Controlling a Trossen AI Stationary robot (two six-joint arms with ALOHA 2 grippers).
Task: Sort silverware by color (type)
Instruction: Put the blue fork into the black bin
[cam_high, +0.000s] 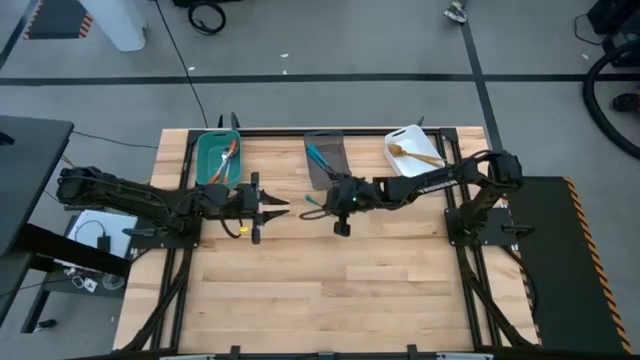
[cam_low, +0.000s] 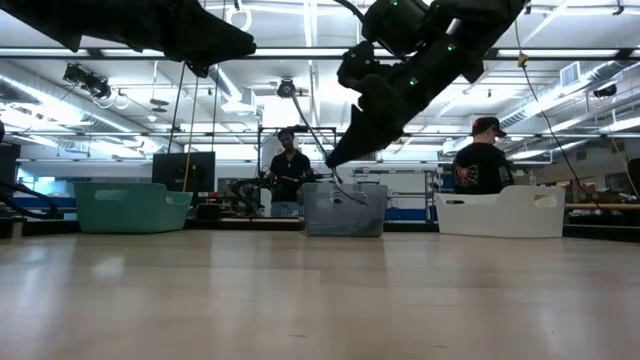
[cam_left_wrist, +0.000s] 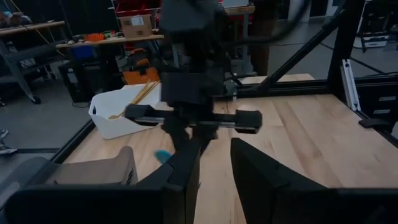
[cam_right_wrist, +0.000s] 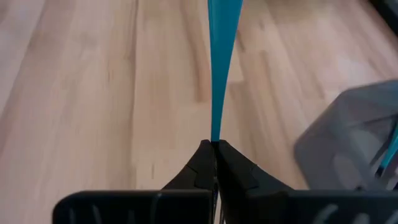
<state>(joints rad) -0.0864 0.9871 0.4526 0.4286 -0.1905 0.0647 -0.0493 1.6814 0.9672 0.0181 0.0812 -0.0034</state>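
My right gripper (cam_high: 324, 203) hangs over the table's middle, just in front of the grey bin (cam_high: 325, 160), and is shut on a bright blue fork (cam_high: 311, 202). The right wrist view shows the fork's blue handle (cam_right_wrist: 221, 62) running forward from the shut gripper (cam_right_wrist: 212, 144). Its tines do not show. My left gripper (cam_high: 278, 208) is open and empty, facing the right gripper from the left. In the left wrist view my left gripper (cam_left_wrist: 217, 144) points at the right gripper, with a bit of blue (cam_left_wrist: 163, 154) beside it. My right gripper pinches the narrow end of the blue handle (cam_right_wrist: 215, 129) between its two fingertips. The fork sticks out ahead of the fingers, in line with them, toward the table's left. It is lifted clear of the table.
Three bins stand along the far edge. The teal bin (cam_high: 217, 157) holds orange forks, the grey bin holds blue ones, and the white bin (cam_high: 413, 150) holds tan ones. Bare wood lies between the grippers and the near edge. People stand in the room behind the table (cam_low: 290, 175).
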